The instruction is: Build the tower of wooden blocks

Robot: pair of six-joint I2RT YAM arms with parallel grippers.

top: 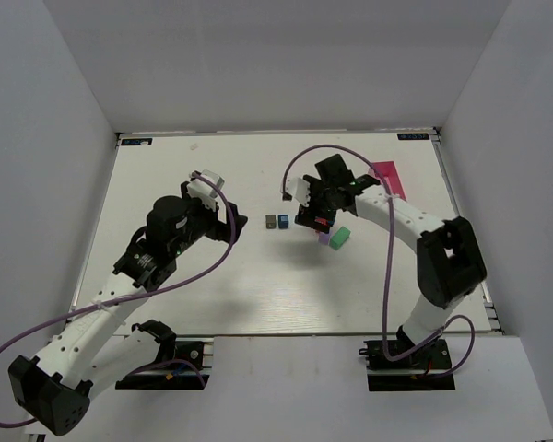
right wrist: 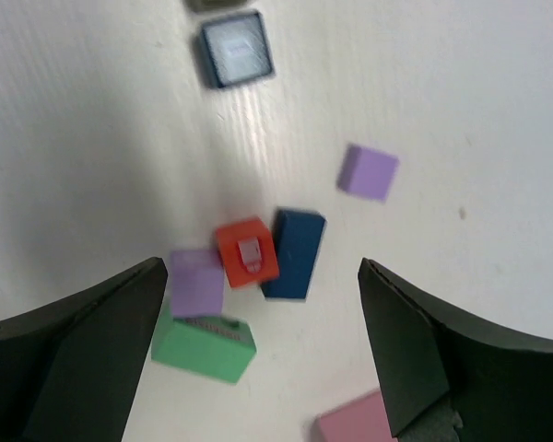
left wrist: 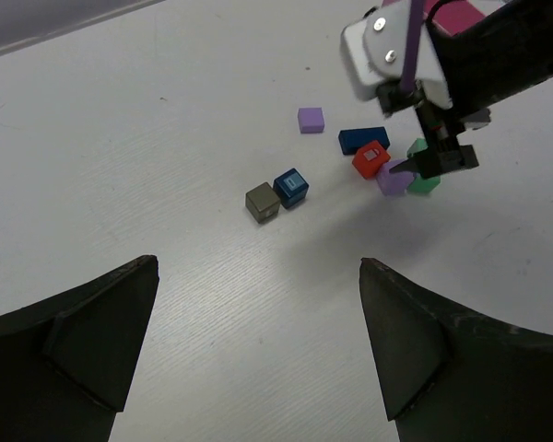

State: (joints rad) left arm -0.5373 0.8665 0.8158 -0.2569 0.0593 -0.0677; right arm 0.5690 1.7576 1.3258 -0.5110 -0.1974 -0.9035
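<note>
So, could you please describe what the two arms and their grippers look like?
The left arm and right arm have white links and black joint housings on black base plates. A purple cable loops loosely along each. The left gripper and right gripper have broad matt-black fingers; a white box sits at each wrist.

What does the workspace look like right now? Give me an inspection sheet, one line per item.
Surface: white table, no spills seen.
Job's things: seven loose blocks. The dark grey block sits beside the blue cube. The lone purple block lies apart. The dark blue block, red block, second purple block and green block are clustered. No tower yet.
Clutter: pink tray, far right of the table.
Hands: left hand open, holding nothing; right hand open above the cluster.
Cables: purple cable loops beside each hand, clear of the blocks.
Surroundings: white walls on three sides.
</note>
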